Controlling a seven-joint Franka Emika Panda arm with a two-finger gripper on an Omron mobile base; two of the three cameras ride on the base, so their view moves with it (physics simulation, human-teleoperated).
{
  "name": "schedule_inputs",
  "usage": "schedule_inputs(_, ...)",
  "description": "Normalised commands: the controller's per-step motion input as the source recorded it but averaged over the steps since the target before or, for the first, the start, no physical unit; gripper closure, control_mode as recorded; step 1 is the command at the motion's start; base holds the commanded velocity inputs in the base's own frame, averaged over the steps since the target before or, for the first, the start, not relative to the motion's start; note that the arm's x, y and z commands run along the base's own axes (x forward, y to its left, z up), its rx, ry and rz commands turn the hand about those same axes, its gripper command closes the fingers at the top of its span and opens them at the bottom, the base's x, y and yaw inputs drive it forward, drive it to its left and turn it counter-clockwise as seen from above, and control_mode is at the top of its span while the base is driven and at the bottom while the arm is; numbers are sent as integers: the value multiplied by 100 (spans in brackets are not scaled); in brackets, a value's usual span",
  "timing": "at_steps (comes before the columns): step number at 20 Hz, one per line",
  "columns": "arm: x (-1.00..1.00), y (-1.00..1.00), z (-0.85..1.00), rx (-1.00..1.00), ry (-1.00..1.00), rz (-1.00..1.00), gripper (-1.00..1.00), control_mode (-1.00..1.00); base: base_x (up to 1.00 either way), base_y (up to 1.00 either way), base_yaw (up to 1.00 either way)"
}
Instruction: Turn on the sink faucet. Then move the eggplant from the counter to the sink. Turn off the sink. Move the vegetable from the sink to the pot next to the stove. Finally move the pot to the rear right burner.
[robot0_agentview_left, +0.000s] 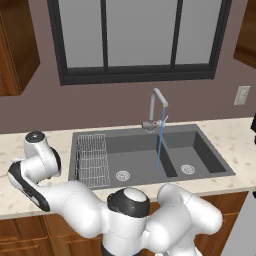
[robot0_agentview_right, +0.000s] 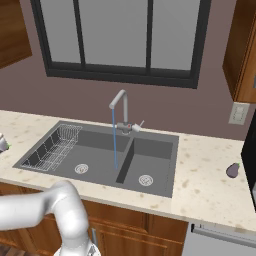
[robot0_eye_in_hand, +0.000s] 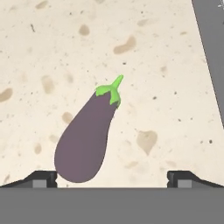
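While the two-finger gripper (robot0_eye_in_hand: 112, 179) looks straight down along its axis, its two dark fingertips (robot0_eye_in_hand: 41, 178) stand spread wide at the bottom of the hand view, one at 7 o'clock and one at 5 o'clock, with nothing pinched between them. The purple, teardrop-shaped eggplant (robot0_eye_in_hand: 85, 138) lies flat on the beige speckled stone counter (robot0_eye_in_hand: 52, 52), between the tips but nearer the 7 o'clock one. Its long axis runs from 7 o'clock to 1 o'clock in that view; the bulbous end sits just beside the fingertip, and the green stem cap (robot0_eye_in_hand: 110, 91) points toward 1 o'clock. A dark grey edge crosses the hand view's 2 o'clock corner. The right base view shows another dark object at 3 o'clock, on the counter well apart from the dark grey double-basin sink (robot0_agentview_right: 150, 150). Both base views show a thin blue stream of water (robot0_agentview_left: 159, 145) falling from the grey metal gooseneck faucet (robot0_agentview_left: 156, 107) into the sink, and a wire dish rack (robot0_agentview_left: 93, 159) in the left basin.
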Motion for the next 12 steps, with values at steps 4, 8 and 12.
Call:
schedule_inputs(4, 21, 8, -12, 0, 0, 0, -100, -100, 0, 0, 0)
schedule_inputs(8, 20, 13, -14, 0, 0, 0, -100, -100, 0, 0, 0)
schedule_inputs(12, 17, 16, -19, 0, 0, 0, -100, -100, 0, 0, 0)
